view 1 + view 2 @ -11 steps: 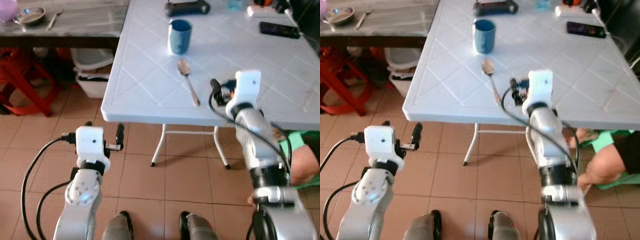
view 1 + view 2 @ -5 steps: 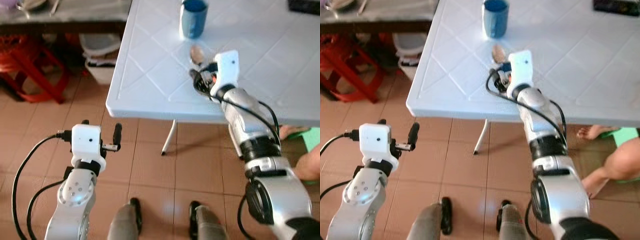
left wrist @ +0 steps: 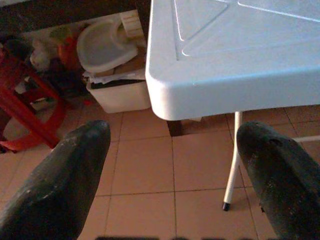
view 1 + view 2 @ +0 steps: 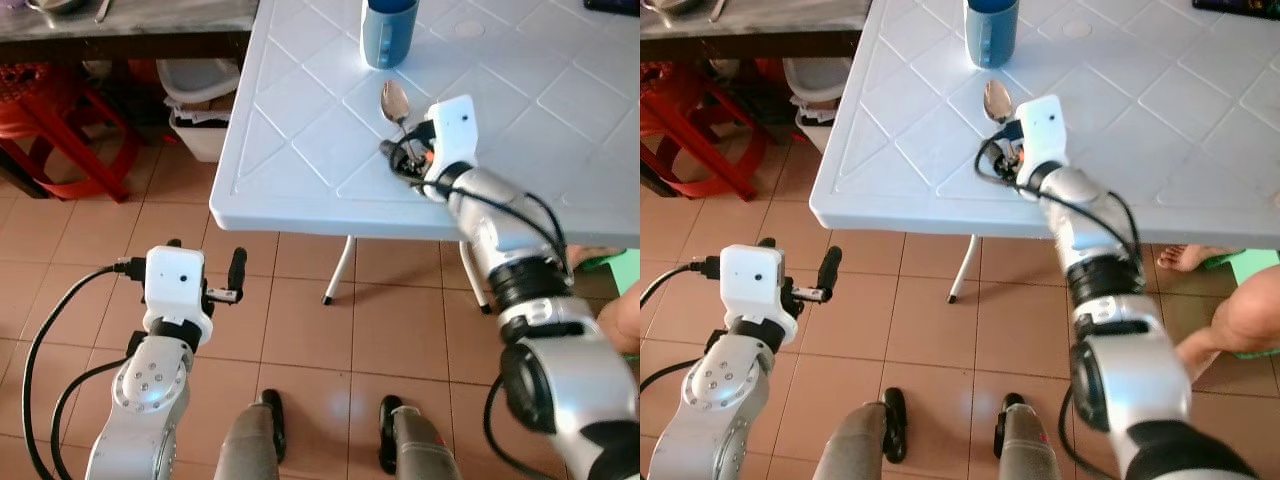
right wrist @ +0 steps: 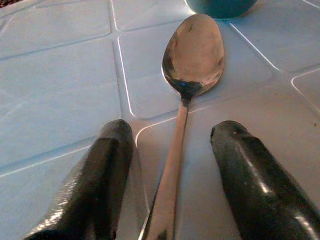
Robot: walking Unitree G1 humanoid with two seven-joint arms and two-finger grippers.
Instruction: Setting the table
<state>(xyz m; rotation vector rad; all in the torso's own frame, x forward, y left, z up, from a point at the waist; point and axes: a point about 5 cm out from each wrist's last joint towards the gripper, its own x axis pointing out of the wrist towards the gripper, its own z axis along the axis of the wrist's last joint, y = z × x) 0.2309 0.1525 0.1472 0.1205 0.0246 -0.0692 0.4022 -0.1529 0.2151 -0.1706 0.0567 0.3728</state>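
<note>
the right arm reaches forward over the near part of the white table, its right gripper low with fingers spread, one on each side of the spoon handle, not closed on it. the spoon lies flat on the table, long axis running away from the robot, bowl pointing at the blue cup just beyond. the left gripper is held at about table height over the tiled floor before the table corner, fingers wide apart, holding nothing.

Silver jointed arms carry white boxy wrist housings; black cables loop behind each end effector's long black fingers.
</note>
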